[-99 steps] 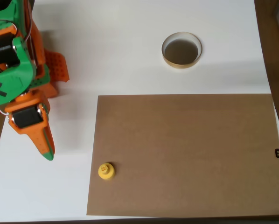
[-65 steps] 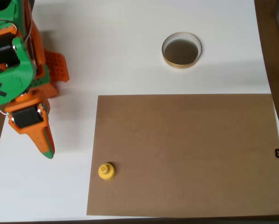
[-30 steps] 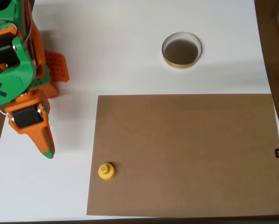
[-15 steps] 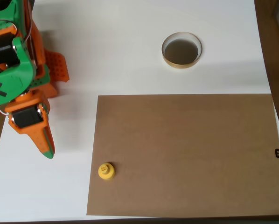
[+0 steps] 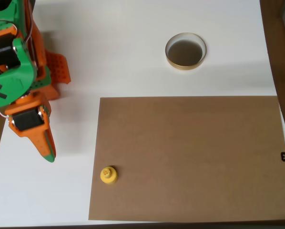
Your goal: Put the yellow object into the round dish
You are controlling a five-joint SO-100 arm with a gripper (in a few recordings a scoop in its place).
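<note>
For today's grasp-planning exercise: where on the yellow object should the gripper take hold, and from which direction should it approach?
Probably from straight above, fingers closing on the narrower knob atop the yellow object. It stands upright near the left edge of the brown sheet, with open space all round. The gripper sits to its left in the overhead view, and the round dish lies far off.

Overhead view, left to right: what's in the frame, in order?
Gripper at the left edge of the white table → yellow object on the brown sheet's left edge → round dish, farther up the picture.
</note>
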